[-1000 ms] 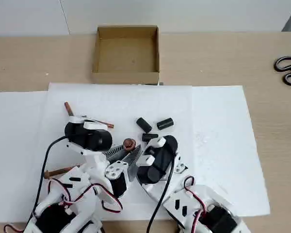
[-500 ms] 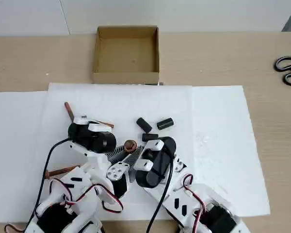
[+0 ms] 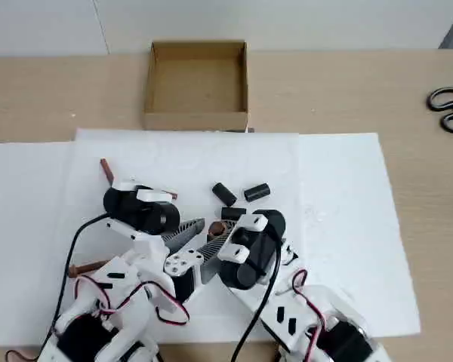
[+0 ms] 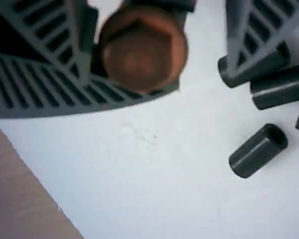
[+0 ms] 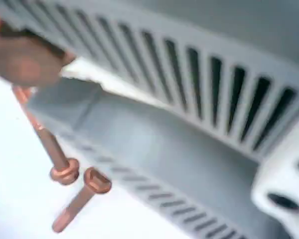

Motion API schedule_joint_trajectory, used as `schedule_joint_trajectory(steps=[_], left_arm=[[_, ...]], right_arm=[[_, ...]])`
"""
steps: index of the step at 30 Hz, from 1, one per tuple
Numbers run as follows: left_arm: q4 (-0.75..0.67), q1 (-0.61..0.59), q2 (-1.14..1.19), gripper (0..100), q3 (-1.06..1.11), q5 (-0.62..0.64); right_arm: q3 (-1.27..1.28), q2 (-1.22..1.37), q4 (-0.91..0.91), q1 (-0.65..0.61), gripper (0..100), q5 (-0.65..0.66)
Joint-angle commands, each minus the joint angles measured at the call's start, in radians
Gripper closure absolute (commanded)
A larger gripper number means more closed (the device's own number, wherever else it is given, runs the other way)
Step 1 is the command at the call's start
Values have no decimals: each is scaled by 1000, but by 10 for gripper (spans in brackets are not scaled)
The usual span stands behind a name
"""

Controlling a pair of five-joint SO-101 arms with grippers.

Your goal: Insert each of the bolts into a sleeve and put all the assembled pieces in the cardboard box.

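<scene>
Left gripper (image 3: 211, 226) jaws spread, bolt (image 4: 142, 47) between them, head toward wrist camera, not clamped as far as I see. Right arm (image 3: 249, 245) hold: cannot tell. I'd square shank to nearest sleeve (image 3: 232, 213) bore, push slowly, spare neighbouring sleeves.

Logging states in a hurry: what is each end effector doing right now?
Left end effector: open, fingers spread either side of the bolt head.
Right end effector: cannot be told.
</scene>
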Motion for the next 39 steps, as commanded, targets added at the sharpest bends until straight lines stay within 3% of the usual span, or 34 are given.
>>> schedule_joint_trajectory(steps=[1, 8, 11, 17, 23, 32, 39], left_arm=[[3, 9, 2, 794, -13, -29], [3, -46, 6, 794, -117, -72], [2, -94, 2, 797, -124, -149], [-31, -235, 0, 994, -125, -233], [-29, -324, 0, 994, -110, -232], [-31, -555, 0, 994, 70, -233], [-32, -583, 0, 994, 229, -235]], right_arm=[[-15, -12, -50, 1, 995, 8], [14, -12, -50, 2, 995, 8], [14, -12, -50, 22, 995, 8], [14, -13, -51, 127, 995, 6], [17, -13, -51, 188, 995, -2], [86, -12, -61, 326, 995, -175], [84, -7, -124, 332, 996, -175]])
